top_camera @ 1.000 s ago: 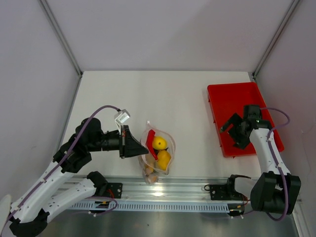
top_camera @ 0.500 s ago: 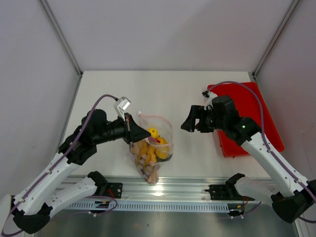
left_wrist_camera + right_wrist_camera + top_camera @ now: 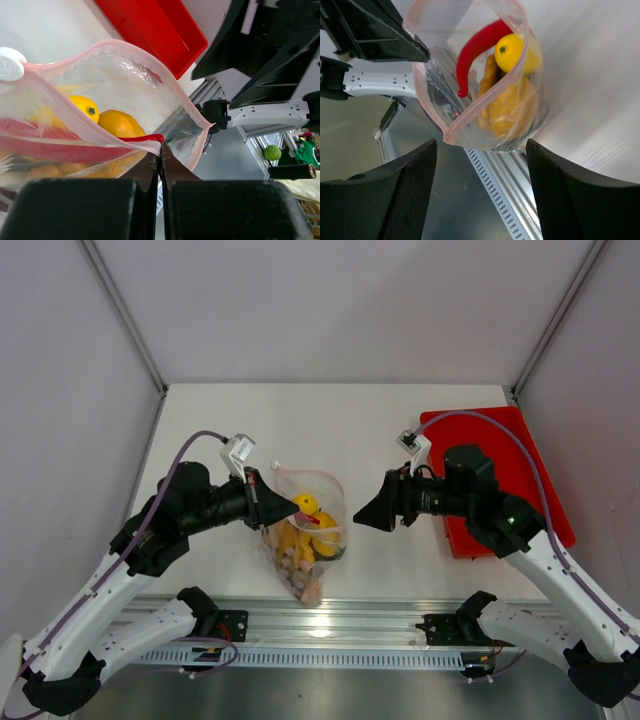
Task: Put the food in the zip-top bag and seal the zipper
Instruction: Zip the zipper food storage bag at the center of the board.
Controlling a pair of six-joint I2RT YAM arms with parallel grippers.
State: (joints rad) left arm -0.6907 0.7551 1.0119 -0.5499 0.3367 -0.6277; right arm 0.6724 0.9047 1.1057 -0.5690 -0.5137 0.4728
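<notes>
While my left end effector (image 3: 161, 150) pinches the floppy clear zip-top bag (image 3: 305, 540) by its pink zipper (image 3: 130, 50), glossy round yellow food (image 3: 510, 52) sits inside. My right end effector (image 3: 365, 514) — spread wide, empty — faces it.

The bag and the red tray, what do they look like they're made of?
The zip-top bag: thin clear plastic film, glossy; food shows through and it creases. The red tray: probably rigid moulded plastic, smooth, with a raised rim.

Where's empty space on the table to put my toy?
The far table behind the zip-top bag, left of the red tray, is bare. It's crowded nearer the arms, where the left gripper and right gripper flank the bag.
</notes>
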